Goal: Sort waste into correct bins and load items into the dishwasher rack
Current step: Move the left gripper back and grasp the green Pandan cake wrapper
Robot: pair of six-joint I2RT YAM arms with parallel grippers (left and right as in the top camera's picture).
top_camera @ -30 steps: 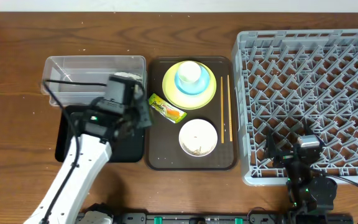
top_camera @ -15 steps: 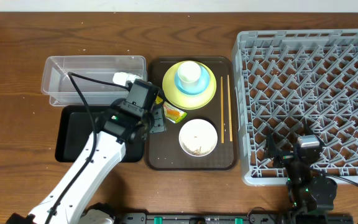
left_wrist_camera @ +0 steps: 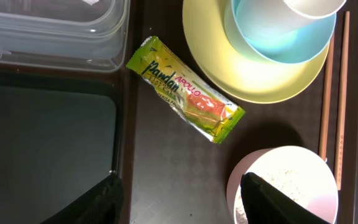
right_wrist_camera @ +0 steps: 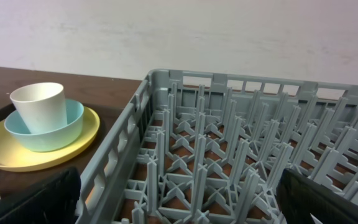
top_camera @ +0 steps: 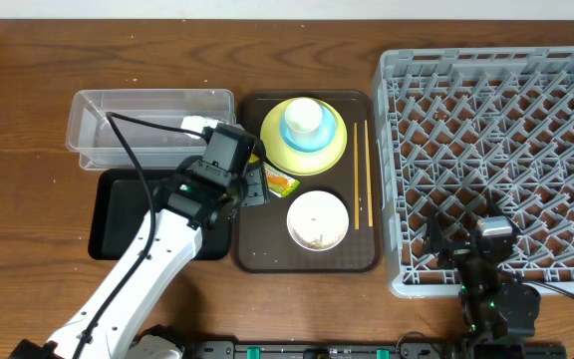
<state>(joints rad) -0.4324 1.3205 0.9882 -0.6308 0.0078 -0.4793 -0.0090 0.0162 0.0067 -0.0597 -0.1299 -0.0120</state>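
The yellow-green and orange wrapper (left_wrist_camera: 185, 90) lies flat on the brown serving tray (top_camera: 307, 259), left of the yellow-green plate (top_camera: 327, 150). My left gripper (left_wrist_camera: 182, 202) hovers open just above it, a little nearer the front, with nothing between its fingers. A crumpled white tissue (top_camera: 197, 125) rests in the clear tub (top_camera: 128, 130). The plate carries a light blue bowl (left_wrist_camera: 278, 37) with a white cup (top_camera: 304, 115) inside. A white bowl (top_camera: 318, 220) holds rice scraps. Two chopsticks (top_camera: 363, 175) lie beside it. My right gripper (right_wrist_camera: 179, 205) stands open and empty over the front edge of the grey rack (top_camera: 496, 150).
A shallow black tray (top_camera: 118, 214) sits in front of the clear tub, directly left of the brown tray. The left arm reaches diagonally across the black tray from the front. The rack fills the right side of the table and holds nothing.
My left gripper has moved slightly right, over the brown tray's left edge by the wrapper. The tissue now shows in the tub. The right arm has not moved.
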